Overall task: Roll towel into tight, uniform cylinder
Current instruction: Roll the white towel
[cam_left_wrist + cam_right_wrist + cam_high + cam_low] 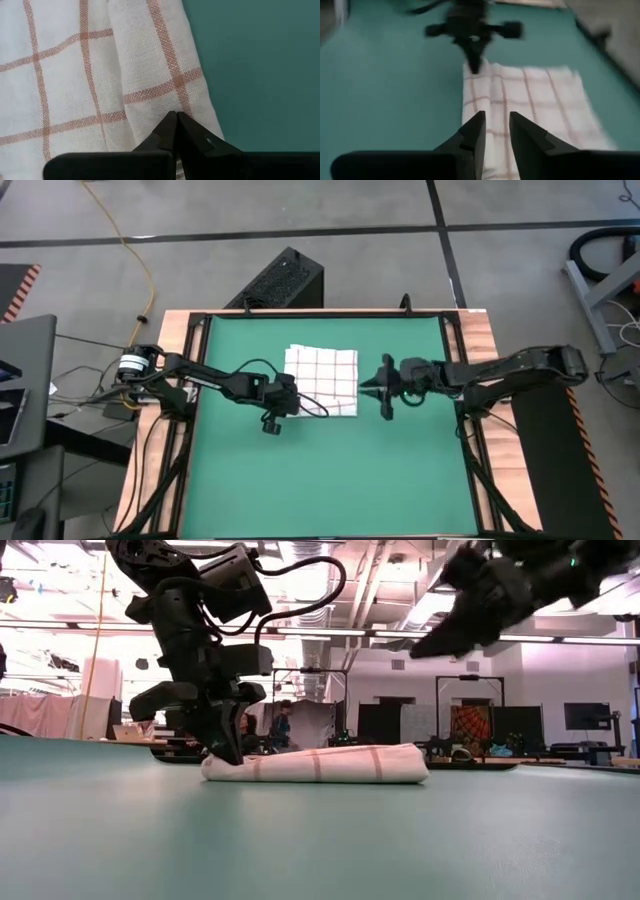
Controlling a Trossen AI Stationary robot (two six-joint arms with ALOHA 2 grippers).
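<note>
Two dark grippers: the left gripper (pixel 228 752) is pinched closed, tips pressing the folded white red-checked cloth towel (pixel 322 380); the right gripper (pixel 368 388) hovers narrowly parted, holding nothing, over the green mat (pixel 320 480).

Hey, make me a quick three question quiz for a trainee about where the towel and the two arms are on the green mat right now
1. True or false: the towel hangs in the air, off the green mat.
2. Which end effector touches the towel? A) left B) right C) both
3. Fill in: the right end effector's fingers are ____.

Key
1. False. In the low view the towel lies on the mat as a low, partly rolled bundle.
2. A. The left end effector, fingers shut, presses its tips on the towel's edge; whether any cloth is pinched cannot be told. The right end effector is raised above the mat at the towel's opposite side.
3. Open, with a narrow gap and nothing between them.
</note>
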